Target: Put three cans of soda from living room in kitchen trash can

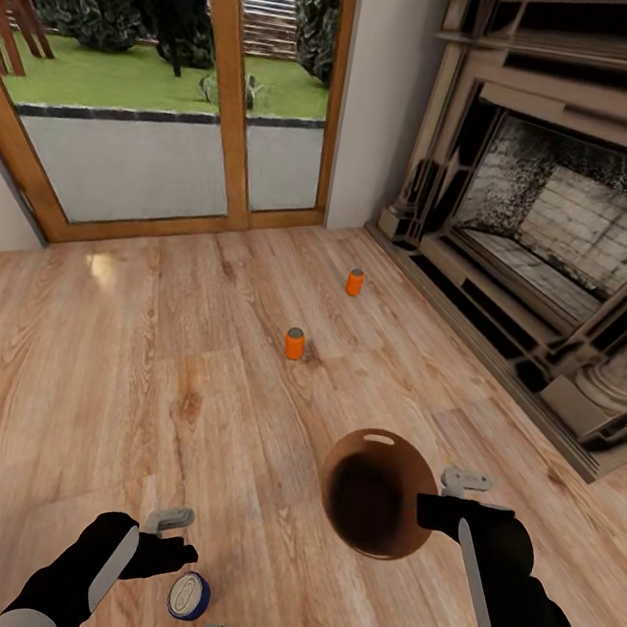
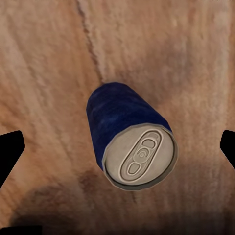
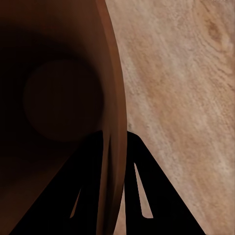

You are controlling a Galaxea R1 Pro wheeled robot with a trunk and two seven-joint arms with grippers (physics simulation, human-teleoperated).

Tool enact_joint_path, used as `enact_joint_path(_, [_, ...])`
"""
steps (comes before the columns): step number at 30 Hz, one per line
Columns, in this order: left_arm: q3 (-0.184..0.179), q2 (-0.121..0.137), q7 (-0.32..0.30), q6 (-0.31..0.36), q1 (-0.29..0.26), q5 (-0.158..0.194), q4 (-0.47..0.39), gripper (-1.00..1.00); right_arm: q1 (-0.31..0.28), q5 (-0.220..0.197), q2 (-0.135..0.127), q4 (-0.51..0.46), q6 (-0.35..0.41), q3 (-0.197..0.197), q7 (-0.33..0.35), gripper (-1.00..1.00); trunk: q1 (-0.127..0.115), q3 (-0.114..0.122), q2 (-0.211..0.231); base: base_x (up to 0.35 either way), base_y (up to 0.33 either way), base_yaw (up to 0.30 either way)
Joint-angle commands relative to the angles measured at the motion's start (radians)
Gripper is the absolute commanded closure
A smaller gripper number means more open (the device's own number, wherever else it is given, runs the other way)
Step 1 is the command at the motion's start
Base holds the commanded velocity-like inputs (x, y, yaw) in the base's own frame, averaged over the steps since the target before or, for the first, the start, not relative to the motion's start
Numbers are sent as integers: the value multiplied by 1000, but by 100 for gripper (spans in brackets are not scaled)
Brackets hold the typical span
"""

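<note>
A light wood plank floor (image 1: 141,377) runs up to wood-framed glass doors (image 1: 228,87) at eleven o'clock of the head view, with grass and trees beyond, and to a dark carved fireplace (image 1: 551,220) with a pale brick back at two o'clock.

No brand, label or writing can be read on any can. The blue soda can with a grey pull-tab top (image 2: 129,139) stands upright on the floor at six o'clock of the head view, just beside the left pincer (image 1: 179,535); in the left wrist view its black fingertips (image 2: 10,149) sit spread wide on either side of the can, not touching it.

Two orange soda cans with grey tops stand upright farther off: the nearer orange can (image 1: 295,343) close to the picture's centre, the farther orange can (image 1: 355,282) at one o'clock from it, nearer the hearth, the two well apart.

The round copper-brown bin with a dark inside (image 1: 376,494) hangs at five o'clock, tilted so its mouth faces the camera. The right pincer (image 1: 446,502) pinches its rim at the three o'clock side, one finger (image 3: 142,191) outside the wall and one inside.
</note>
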Motion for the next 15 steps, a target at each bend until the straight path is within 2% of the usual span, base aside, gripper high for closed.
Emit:
enact_joint_path(1, [0,0,1,-1,0,0,0,-100,0,-15,0,0,0,0,6,100,0,0,0,0,0,0])
enact_joint_path(15, [0,-3,4,-27,0,-5,0,-100,0,-15,0,0,0,0,5,100,0,0,0,0,0,0])
